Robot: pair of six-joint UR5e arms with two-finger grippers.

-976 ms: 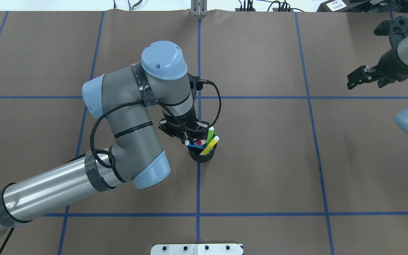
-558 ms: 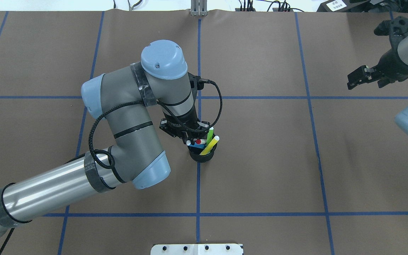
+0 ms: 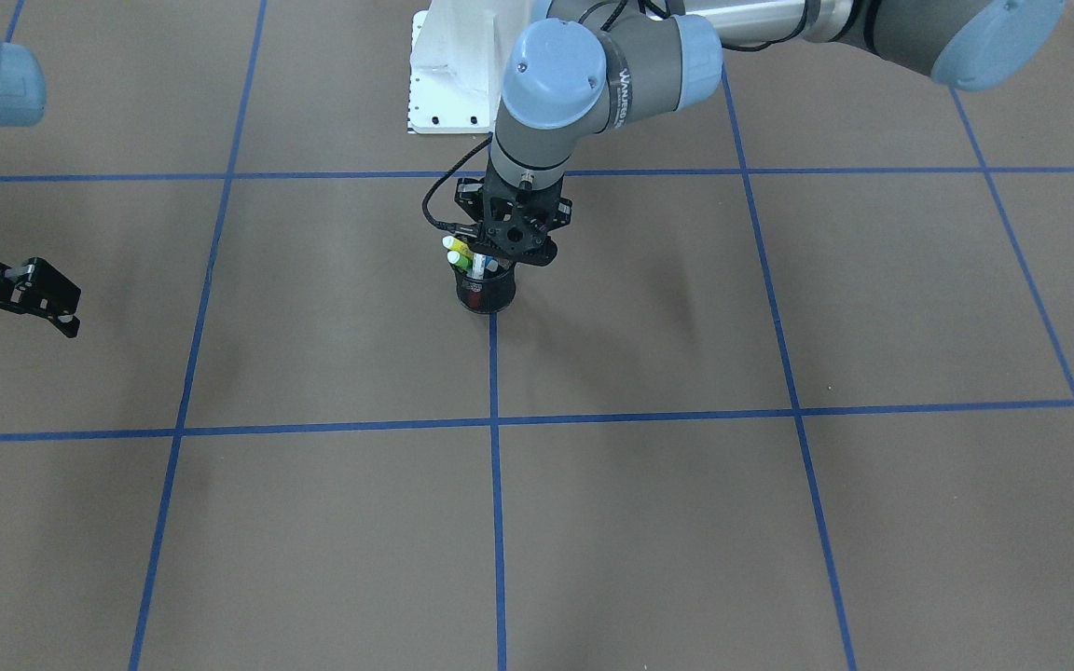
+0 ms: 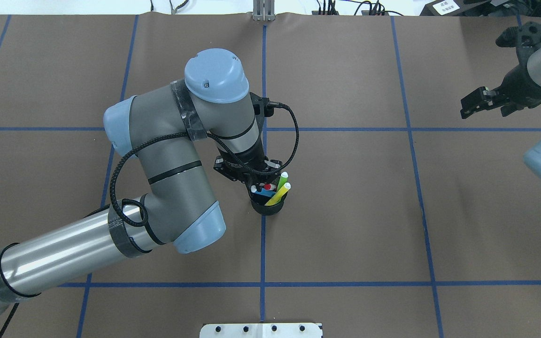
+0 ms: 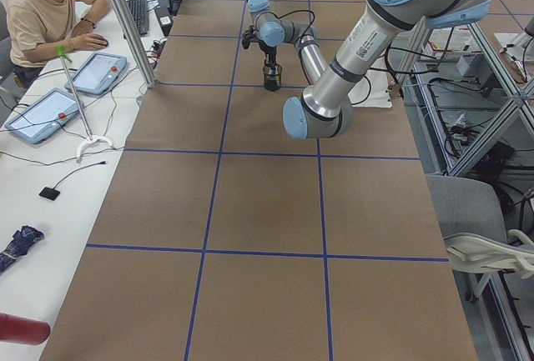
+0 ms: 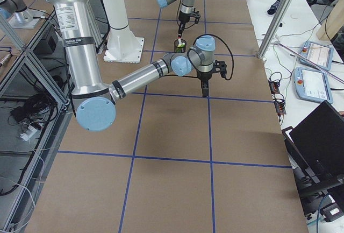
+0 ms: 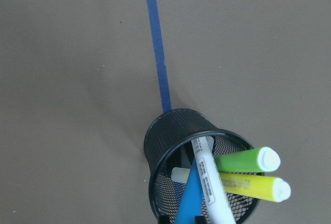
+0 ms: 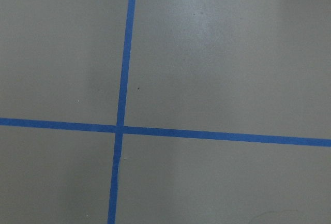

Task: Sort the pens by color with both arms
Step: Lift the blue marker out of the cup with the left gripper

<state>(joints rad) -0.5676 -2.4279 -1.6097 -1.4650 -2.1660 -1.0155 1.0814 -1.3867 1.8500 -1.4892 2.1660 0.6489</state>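
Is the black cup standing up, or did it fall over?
Standing up. The cup rests on its bottom on the table, open top facing up, and the pens lean inside it.

A robotics lab: blue-taped grid table (image 5: 267, 211), aluminium frame posts (image 5: 127, 23), 2 control tablets (image 5: 93, 73), trailing cables (image 6: 29, 106).

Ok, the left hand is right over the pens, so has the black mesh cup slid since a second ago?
No. The black mesh cup still straddles the vertical blue tape line at the same spot.
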